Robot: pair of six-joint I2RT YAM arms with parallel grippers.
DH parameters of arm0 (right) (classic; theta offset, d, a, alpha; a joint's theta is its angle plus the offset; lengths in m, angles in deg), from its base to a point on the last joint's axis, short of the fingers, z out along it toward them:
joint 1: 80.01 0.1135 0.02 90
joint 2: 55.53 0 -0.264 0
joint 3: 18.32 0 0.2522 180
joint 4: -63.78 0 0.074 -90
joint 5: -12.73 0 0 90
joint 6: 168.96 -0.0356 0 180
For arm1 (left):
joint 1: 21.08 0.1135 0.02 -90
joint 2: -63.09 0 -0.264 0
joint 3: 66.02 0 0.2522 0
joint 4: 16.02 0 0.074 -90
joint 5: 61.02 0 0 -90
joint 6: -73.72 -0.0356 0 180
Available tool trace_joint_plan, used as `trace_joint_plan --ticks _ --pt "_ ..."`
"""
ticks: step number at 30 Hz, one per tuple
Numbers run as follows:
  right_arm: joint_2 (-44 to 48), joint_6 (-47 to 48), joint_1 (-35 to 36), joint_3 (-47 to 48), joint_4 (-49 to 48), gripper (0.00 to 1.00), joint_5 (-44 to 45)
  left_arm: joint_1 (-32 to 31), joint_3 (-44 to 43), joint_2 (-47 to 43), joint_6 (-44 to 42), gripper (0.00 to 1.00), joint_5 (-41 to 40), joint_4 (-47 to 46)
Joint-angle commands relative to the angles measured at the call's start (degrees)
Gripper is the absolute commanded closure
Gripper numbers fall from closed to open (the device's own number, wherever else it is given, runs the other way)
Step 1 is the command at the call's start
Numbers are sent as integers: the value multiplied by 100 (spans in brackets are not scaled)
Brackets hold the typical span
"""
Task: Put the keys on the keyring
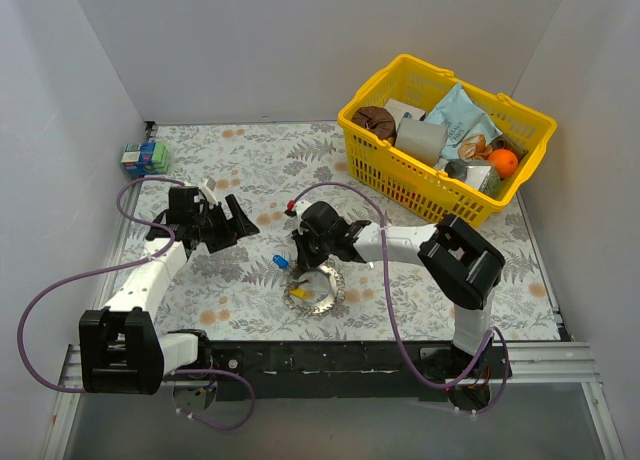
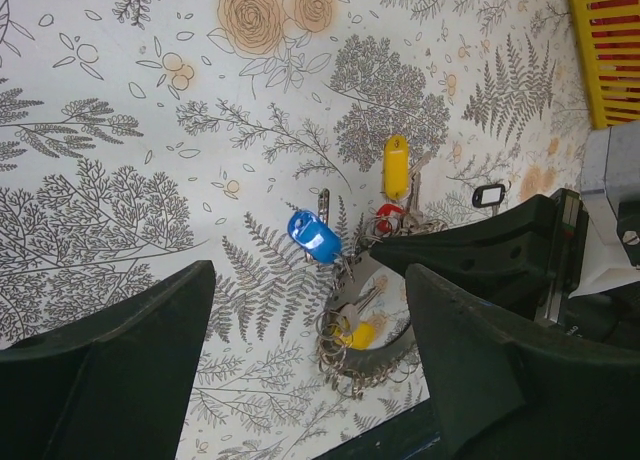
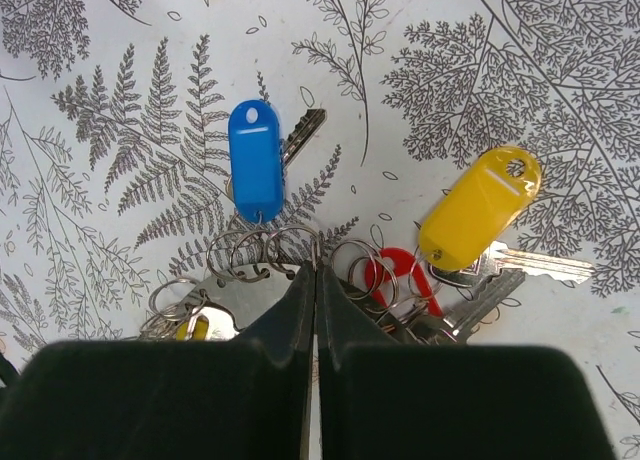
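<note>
right gripper [image 3: 316, 272]: jaws pressed together, tips down among the small rings [image 3: 250, 250] on the keyring [image 1: 338, 296]; whether one is pinched cannot be told. just right of the tips, a red key [image 3: 402, 277]; ahead left, a blue key [image 3: 255, 160]; ahead right, a yellow key [image 3: 480, 208]. left gripper [image 2: 310, 280]: wide apart, empty, above the tablecloth [image 2: 120, 130], keys lying ahead of it. farthest, a yellow basket [image 1: 400, 170].

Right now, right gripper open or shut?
Shut. The right gripper shows no gap between its fingers, tips among small rings by the blue tag.
</note>
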Motion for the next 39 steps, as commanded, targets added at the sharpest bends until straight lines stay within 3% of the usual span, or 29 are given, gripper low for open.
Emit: trace_joint_plan --ticks 1,7,18,24,30,39 --pt "304 345 30 515 680 99 23 22 -15 -92 -158 24 238 -54" --pt "532 618 30 1077 1471 99 -12 22 -102 -277 -307 25 230 -1" --pt "760 714 162 2151 1771 99 -267 22 -419 -523 -492 24 9 333" --pt "1419 635 214 1318 1314 99 -329 22 -375 -646 -536 25 246 298" --pt "1947 758 214 526 1577 99 -241 22 -270 -980 -659 25 1168 -150" --pt "2606 1154 214 -776 1639 99 -320 -250 -340 -1077 -905 25 1908 -431"
